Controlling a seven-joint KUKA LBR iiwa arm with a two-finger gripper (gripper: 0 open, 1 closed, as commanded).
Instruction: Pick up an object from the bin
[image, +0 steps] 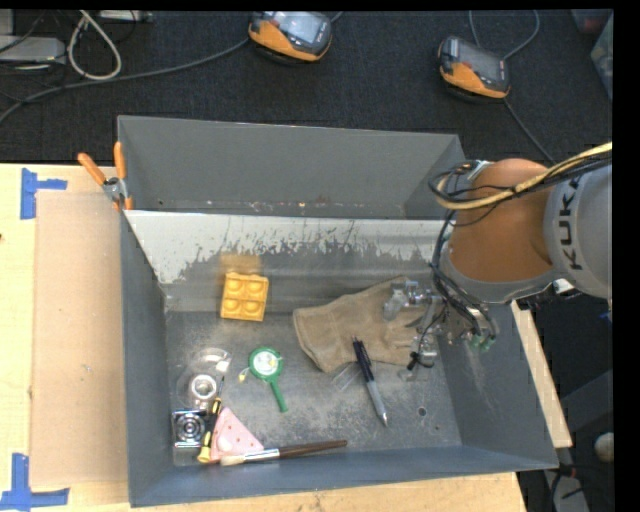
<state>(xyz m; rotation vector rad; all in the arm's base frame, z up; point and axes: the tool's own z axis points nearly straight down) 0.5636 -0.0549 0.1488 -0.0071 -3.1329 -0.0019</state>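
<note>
The robot's arm (500, 235) with its orange cover hangs over the right side of the grey bin (300, 190), its jaws down at the right end of a floppy tan glove (335, 330) by a black pen (366, 375), and I cannot tell if they are open or closed.

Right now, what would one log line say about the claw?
claw: low over right end of tan cloth | pen: close beside claw | yellow block: far side of cloth, apart
</note>
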